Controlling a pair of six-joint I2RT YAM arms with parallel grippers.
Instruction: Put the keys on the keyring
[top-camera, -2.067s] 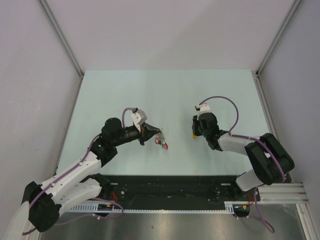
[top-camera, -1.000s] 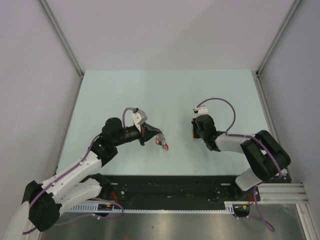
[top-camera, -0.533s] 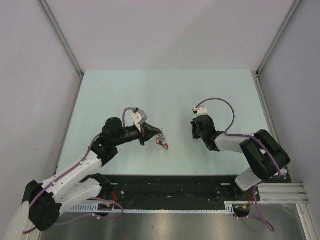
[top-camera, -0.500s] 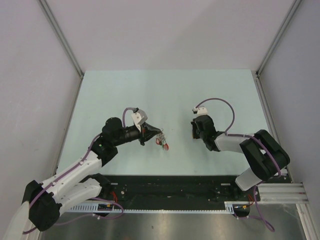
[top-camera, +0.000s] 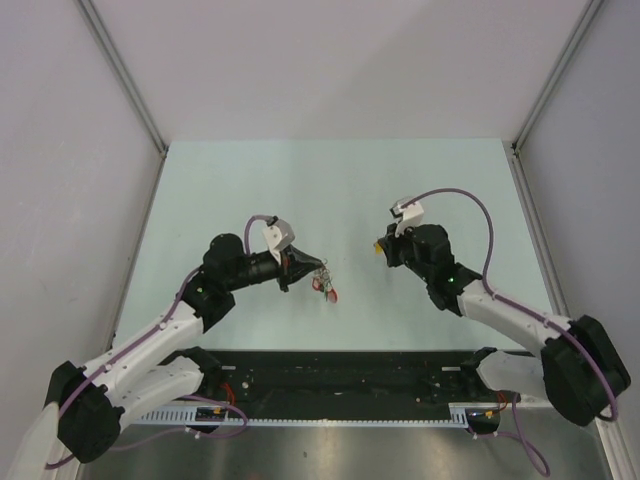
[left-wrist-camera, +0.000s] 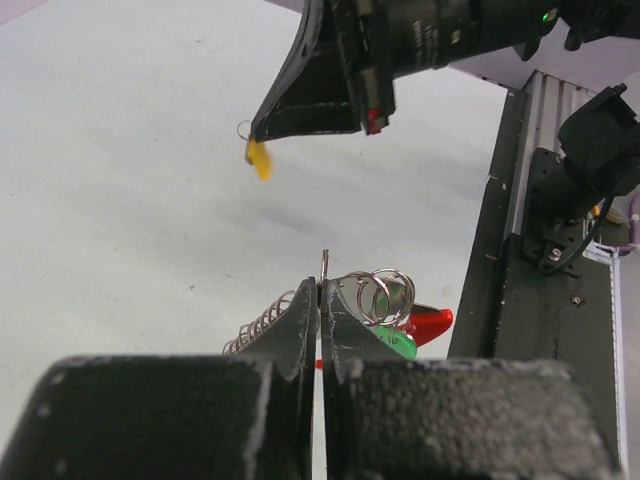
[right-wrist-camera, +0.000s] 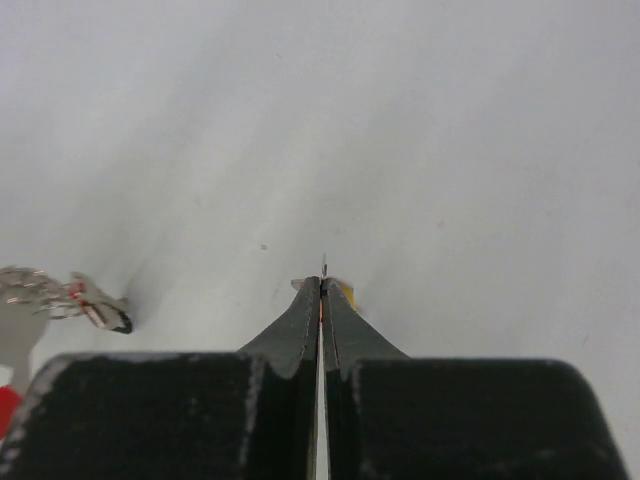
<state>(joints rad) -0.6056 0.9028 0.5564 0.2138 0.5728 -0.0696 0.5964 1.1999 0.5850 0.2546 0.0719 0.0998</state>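
My left gripper (top-camera: 307, 265) (left-wrist-camera: 322, 287) is shut on the keyring (top-camera: 319, 273) (left-wrist-camera: 378, 293), a bundle of thin metal wire loops held well above the table. From the keyring hang a green key (left-wrist-camera: 400, 346) and a red key (top-camera: 329, 293) (left-wrist-camera: 433, 322). My right gripper (top-camera: 384, 249) (right-wrist-camera: 322, 284) is shut on the yellow-orange key (top-camera: 378, 247) (right-wrist-camera: 345, 292), whose head and small wire loop poke out past the tips. In the left wrist view the right gripper (left-wrist-camera: 262, 131) hangs ahead with the yellow-orange key (left-wrist-camera: 259, 158) below its tip. The keyring (right-wrist-camera: 45, 288) shows at the right wrist view's left edge.
The pale green table (top-camera: 330, 180) is walled by grey panels on three sides. A black rail (top-camera: 350, 372) (left-wrist-camera: 520, 300) with the arm bases runs along the near edge.
The right gripper closed on the yellow-orange key and lifted it off the table, the arm stretching out and swinging its tip toward the left gripper. The left arm has not moved.
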